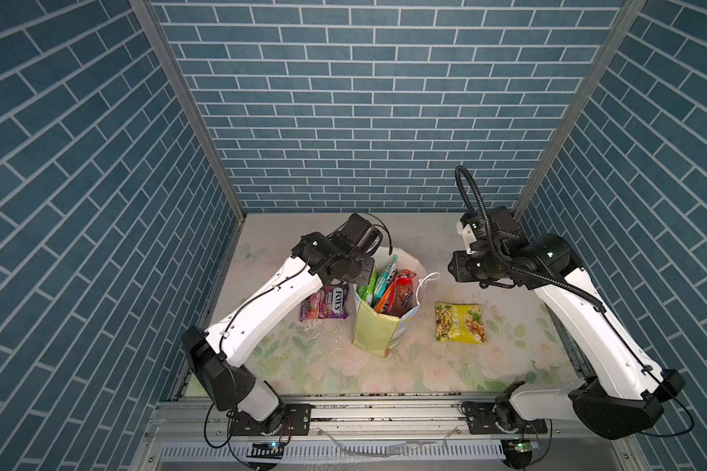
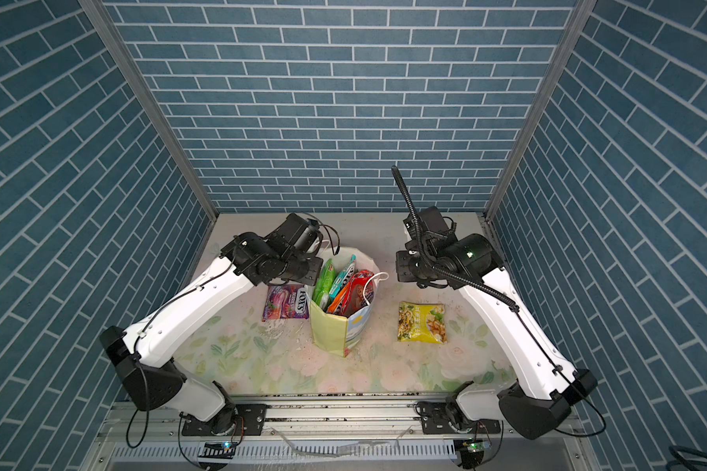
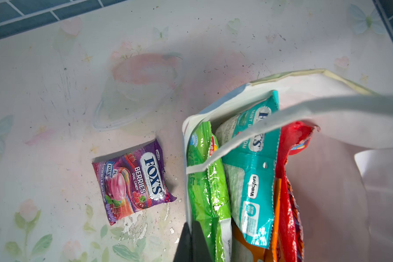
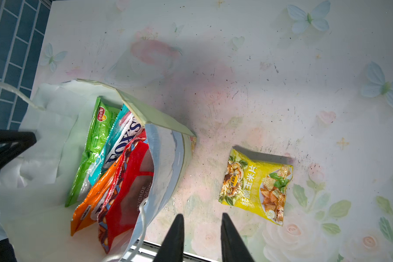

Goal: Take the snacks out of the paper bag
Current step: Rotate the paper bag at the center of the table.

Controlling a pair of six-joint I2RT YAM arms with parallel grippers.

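The paper bag (image 1: 374, 330) (image 2: 329, 330) stands upright mid-table with its mouth open. Inside it stand a green packet (image 3: 204, 181), a teal Fox's packet (image 3: 252, 172), an orange one (image 4: 93, 199) and a large red bag (image 4: 127, 195). A purple Fox's packet (image 1: 325, 306) (image 3: 134, 179) lies flat on the table left of the bag. To the bag's right lies a yellow packet (image 1: 460, 322) (image 4: 256, 186). My left gripper (image 3: 192, 223) is shut on the bag's left wall at the rim, beside the green packet. The right gripper (image 4: 201, 215) hangs open above bare table between bag and yellow packet.
A white cord handle (image 3: 304, 108) arches across the bag's mouth; the other one (image 1: 427, 281) droops off its right side. Blue brick walls (image 1: 99, 204) close in the back and both sides. A metal rail (image 1: 384, 412) runs along the front edge.
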